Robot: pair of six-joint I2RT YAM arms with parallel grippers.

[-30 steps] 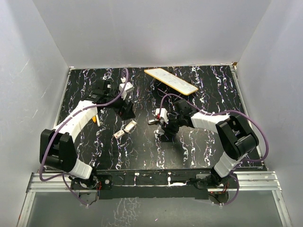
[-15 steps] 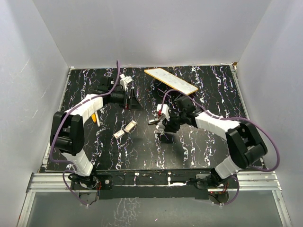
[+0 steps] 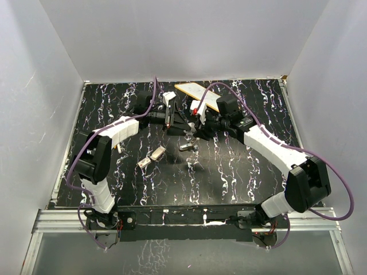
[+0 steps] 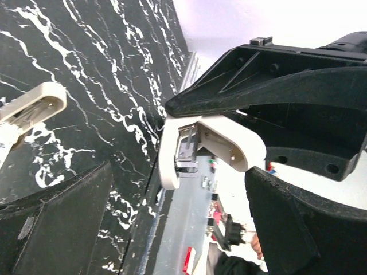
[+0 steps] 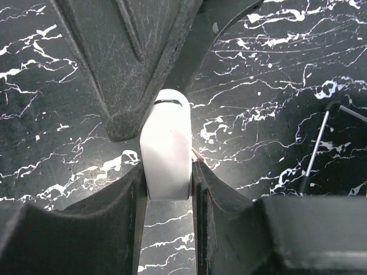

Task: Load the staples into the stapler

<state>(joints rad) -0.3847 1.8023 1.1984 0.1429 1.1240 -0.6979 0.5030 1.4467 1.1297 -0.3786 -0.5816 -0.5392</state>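
I held the stapler [image 5: 166, 149] clear of the table [image 3: 114, 103], toward 12 o'clock of its centre, presumably so that my left gripper [image 4: 178, 172] could reach its free end. My right gripper [image 5: 166, 179] was partly closed, both fingers clamped on one rounded white arm. My left jaws stood fully open astride the other end, gripping nothing; contact there could not be confirmed. On the table, a small whitish piece [image 3: 188, 147] lay at 6 o'clock of the grippers and a longer whitish piece [image 3: 150, 157] at 7 o'clock.
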